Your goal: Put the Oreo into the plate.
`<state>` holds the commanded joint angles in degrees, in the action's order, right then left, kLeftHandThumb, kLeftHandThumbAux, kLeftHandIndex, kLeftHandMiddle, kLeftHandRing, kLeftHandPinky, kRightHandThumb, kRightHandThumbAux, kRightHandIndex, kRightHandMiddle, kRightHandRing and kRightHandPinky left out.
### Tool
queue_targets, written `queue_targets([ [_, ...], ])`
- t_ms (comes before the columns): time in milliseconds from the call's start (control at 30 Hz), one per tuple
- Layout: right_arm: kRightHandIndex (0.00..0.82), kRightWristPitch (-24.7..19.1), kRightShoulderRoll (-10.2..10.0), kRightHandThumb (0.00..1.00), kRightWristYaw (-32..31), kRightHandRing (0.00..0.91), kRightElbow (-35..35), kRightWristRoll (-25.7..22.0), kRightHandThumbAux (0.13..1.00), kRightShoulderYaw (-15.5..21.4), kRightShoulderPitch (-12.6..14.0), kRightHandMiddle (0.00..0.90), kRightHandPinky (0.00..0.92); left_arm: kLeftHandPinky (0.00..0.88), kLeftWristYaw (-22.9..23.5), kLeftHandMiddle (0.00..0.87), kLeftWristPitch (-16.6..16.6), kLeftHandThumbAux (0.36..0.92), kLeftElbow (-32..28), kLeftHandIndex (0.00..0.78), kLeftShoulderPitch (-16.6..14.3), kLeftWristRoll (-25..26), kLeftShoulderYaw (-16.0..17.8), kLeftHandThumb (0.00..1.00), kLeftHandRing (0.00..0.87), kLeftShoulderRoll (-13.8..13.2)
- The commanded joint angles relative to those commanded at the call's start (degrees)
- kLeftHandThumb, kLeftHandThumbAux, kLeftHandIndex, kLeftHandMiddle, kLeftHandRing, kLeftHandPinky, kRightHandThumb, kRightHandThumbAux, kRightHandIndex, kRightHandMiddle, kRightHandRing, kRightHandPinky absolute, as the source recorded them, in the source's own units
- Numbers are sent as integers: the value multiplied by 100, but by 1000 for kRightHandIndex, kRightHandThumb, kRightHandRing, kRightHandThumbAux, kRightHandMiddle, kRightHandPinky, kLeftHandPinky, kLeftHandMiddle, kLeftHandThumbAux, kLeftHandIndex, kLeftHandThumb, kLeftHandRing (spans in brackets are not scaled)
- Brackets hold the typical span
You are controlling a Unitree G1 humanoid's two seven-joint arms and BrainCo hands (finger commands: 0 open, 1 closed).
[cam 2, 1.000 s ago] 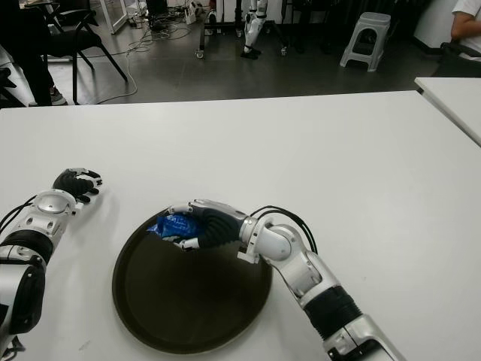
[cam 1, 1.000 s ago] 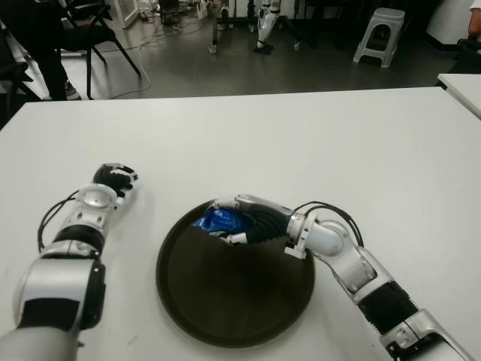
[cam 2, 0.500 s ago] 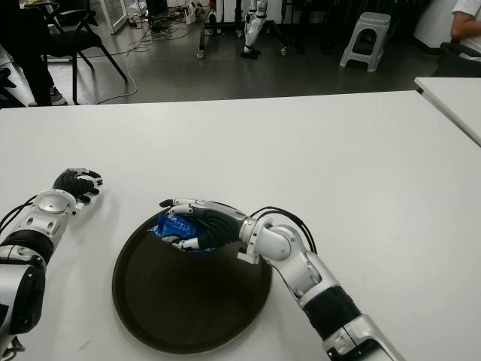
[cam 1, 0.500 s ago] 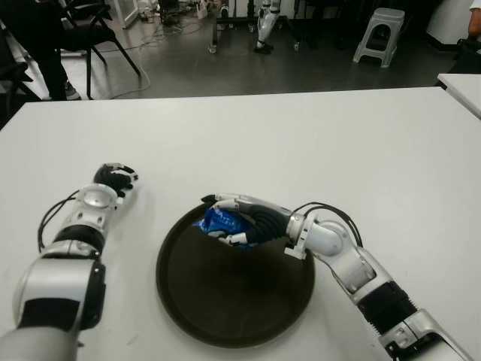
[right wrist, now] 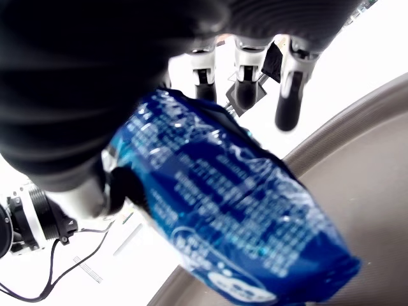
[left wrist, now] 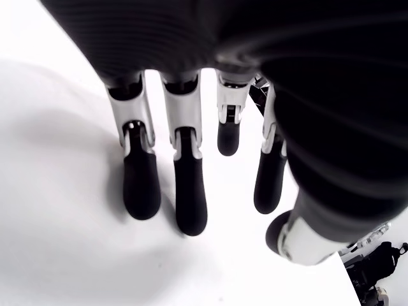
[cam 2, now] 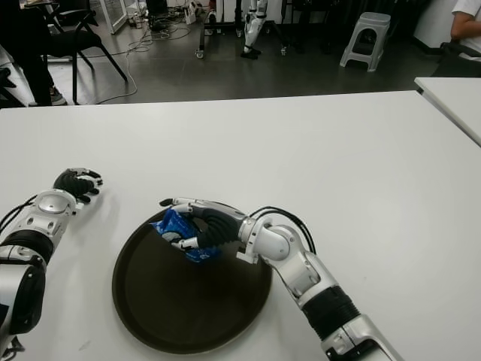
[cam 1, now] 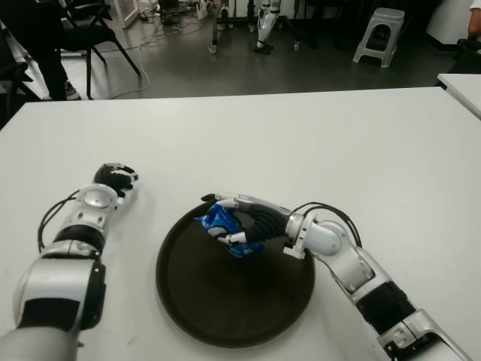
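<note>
Right hand point(cam 1: 242, 226) is over the far rim of the dark plate point(cam 1: 225, 316), reaching in from the robot's right, with the blue Oreo pack point(cam 1: 225, 229) under its palm. Fingers look extended, nearly straight out past the pack in the right wrist view, thumb still against one end of it, so the grip reads as loosening or a light pinch; cannot tell for sure whether the pack is fully let go. Pack hangs tilted, long axis slanting from the far-left rim down toward the plate's middle, lower end near or touching the plate floor. It sits directly below and slightly left of the palm, inside the rim. Judgement: release is the step in hand, and the pack should drop onto the plate if the thumb clears. Left hand point(cam 1: 113, 180) shows well left of the plate on the white table point(cam 1: 338, 143), fingers relaxed and loosely curled, holding nothing.
</note>
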<state>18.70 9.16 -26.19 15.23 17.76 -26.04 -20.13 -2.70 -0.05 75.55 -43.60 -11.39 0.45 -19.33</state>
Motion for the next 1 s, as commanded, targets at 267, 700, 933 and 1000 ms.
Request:
queue_targets([
  [267, 73, -103, 3, 0, -14, 115, -34, 13, 611, -19, -6, 99, 226, 115, 19, 74, 54, 786, -4, 72, -18, -21, -32, 187, 108, -4],
  [700, 73, -196, 4, 0, -28, 113, -95, 7, 644, -27, -4, 95, 176, 117, 36, 75, 51, 804, -3, 63, -11, 43, 47, 166, 108, 0],
  [933, 48, -262, -3, 0, 14, 63, -105, 62, 662, -37, -16, 51, 73, 116, 29, 74, 43, 806, -7, 56, -9, 29, 32, 166, 108, -1],
  [1000, 28, -276, 5, 0, 2, 35, -109, 73, 661, -47, -22, 28, 39, 118, 34, 75, 55, 808, -4, 57, -12, 30, 33, 169, 109, -1],
])
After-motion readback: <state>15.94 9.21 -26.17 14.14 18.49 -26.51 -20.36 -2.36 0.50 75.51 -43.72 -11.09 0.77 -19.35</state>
